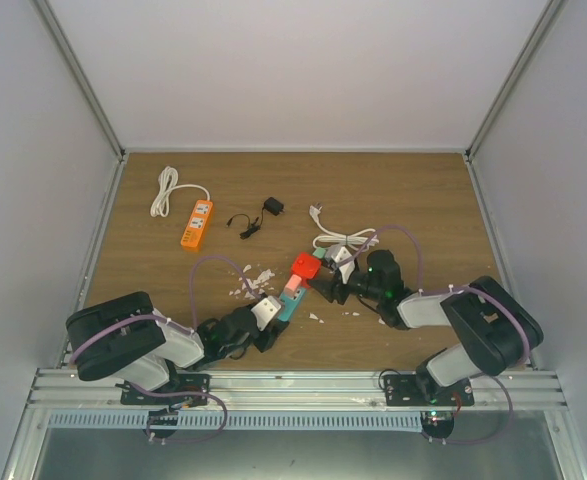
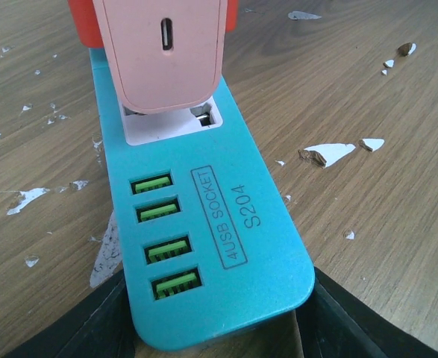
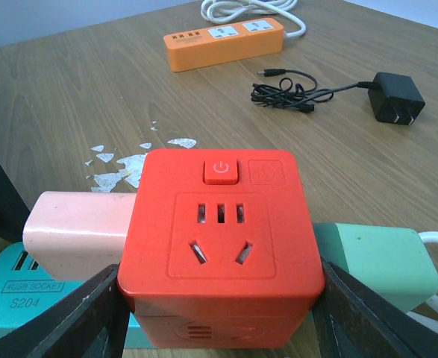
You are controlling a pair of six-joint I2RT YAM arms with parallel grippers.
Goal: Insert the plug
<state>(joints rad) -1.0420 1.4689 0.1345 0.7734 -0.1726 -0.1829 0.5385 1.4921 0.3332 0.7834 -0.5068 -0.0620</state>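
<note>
Wood-grain table (image 1: 403,190), boxed in by pale walls. At its near edge, left arm (image 1: 123,335) and right arm (image 1: 483,325), both reaching in toward the middle.

Clamped flat between the fingers of the left gripper (image 2: 219,328): teal 4USB socket strip (image 2: 226,224), marked S204, four green USB ports in a row, lying on the wood.

Pinched from both sides in the right gripper (image 3: 219,321): red cube socket (image 3: 219,246), power button above its outlet holes, at the strip's far end.

Far left, well apart: orange power strip (image 1: 197,223) with coiled white cord (image 1: 165,190). Just behind the right gripper, coiled white cable (image 1: 345,240).

Over the teal strip's white outlet, just beside the cube: pink plug adapter (image 2: 166,52), one USB-C slot in its end. Fully seated or not, cannot tell.

Behind the cube, mint-green block (image 3: 375,261). Farther back, black wall adapter (image 1: 273,206) with thin black lead (image 1: 245,226). Scattered near the strip, white flakes (image 1: 253,278).
</note>
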